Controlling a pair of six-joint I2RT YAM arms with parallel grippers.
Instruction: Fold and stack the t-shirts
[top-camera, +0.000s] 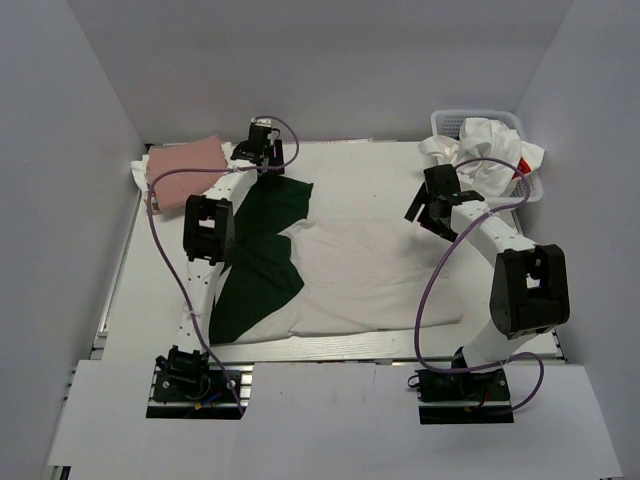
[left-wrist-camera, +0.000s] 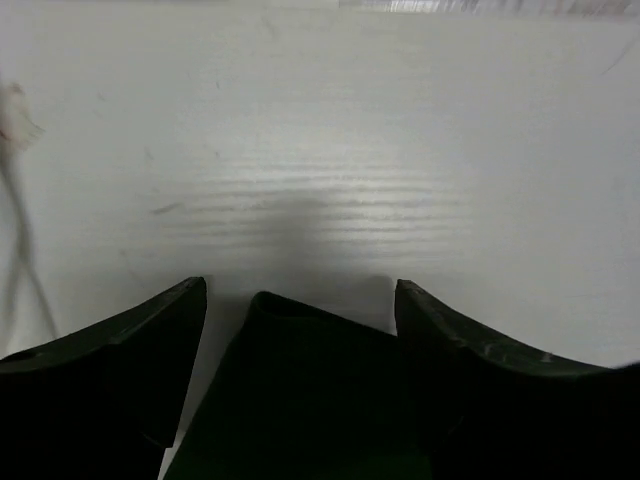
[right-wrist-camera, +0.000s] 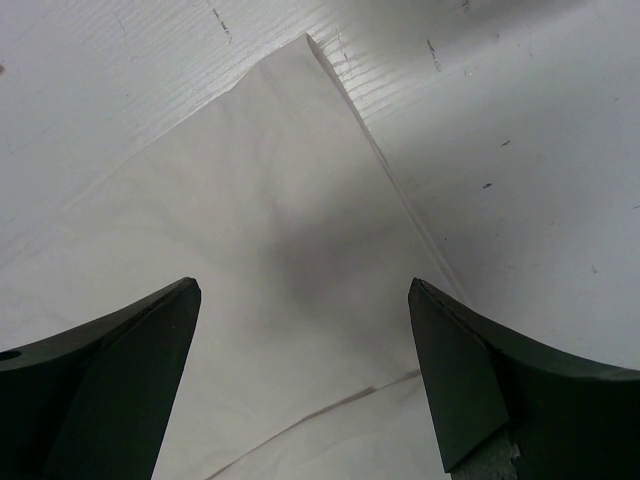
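Observation:
A white t-shirt (top-camera: 370, 270) with dark green sleeves lies spread flat across the middle of the table. Its upper green sleeve (top-camera: 278, 205) reaches toward the far left. My left gripper (top-camera: 268, 165) is low over that sleeve's end, open; in the left wrist view the sleeve tip (left-wrist-camera: 300, 390) lies loose between the spread fingers (left-wrist-camera: 120, 340). My right gripper (top-camera: 420, 212) hovers open above the shirt's far right corner (right-wrist-camera: 280, 230), with nothing gripped. A folded pink t-shirt (top-camera: 185, 160) rests at the far left corner.
A white mesh basket (top-camera: 505, 122) at the far right holds crumpled white shirts (top-camera: 485, 150), one with a red mark. Grey walls close in the table (top-camera: 370, 165) on three sides. Purple cables loop beside both arms.

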